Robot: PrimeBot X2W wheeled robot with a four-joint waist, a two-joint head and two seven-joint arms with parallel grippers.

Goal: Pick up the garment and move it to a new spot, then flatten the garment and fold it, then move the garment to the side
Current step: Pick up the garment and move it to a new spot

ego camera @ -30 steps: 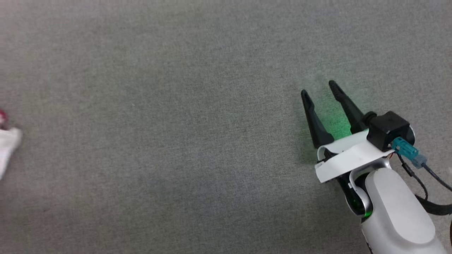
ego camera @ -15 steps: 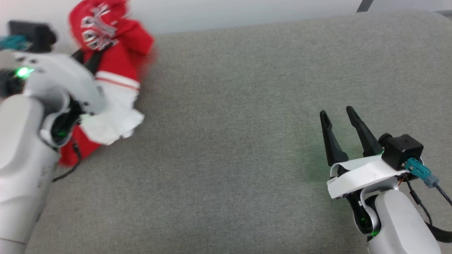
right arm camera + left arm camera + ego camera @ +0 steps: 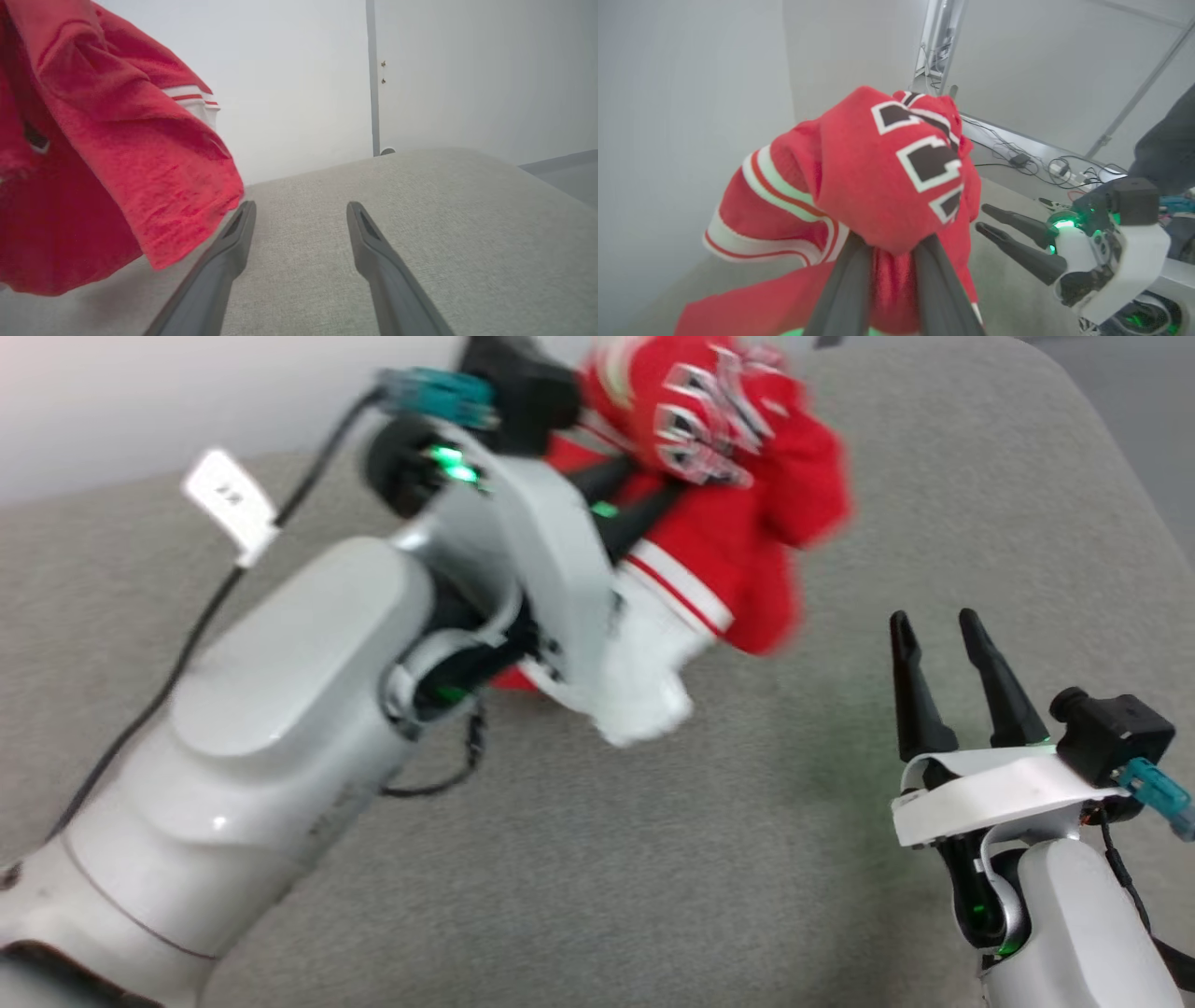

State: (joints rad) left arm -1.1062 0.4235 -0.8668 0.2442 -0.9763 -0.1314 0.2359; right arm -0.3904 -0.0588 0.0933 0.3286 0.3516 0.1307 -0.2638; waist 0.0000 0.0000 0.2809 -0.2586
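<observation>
view: the head camera has turned. one second ago it shows nearly bare grey cloth-covered table (image 3: 653,859) with only a white scrap at the left edge; now the pale left arm (image 3: 280,709) and the whole bundle stand in the upper middle.
garment: the red jersey-style shirt (image 3: 738,532) with white sleeves, striped trim and black white-outlined lettering hangs bunched above the table, near its far edge. one white sleeve end dangles low. i cannot tell if the lowest part touches the cloth.
left hand: the left hand (image 3: 889,247) is narrow; its two dark fingers pinch a thick fold of the shirt (image 3: 878,186), and the red cloth swells over the fingertips.
right hand: the right hand (image 3: 932,616) has its fingers wide apart and holds nothing. it sits low over the table, at almost the same corner of the head view as half a second ago.
gap: half a second ago the shirt is well apart from the right hand; now a red hem (image 3: 187,210) hangs just beside one finger of the right hand (image 3: 302,205).
meaning: this looks like the carrying step, with the shirt on its way across the table. it is not yet laid down, so flattening and folding are not yet begun.
risk: the shirt is blurred, so it probably swings; a single pinch on a bunched fold may slip.
</observation>
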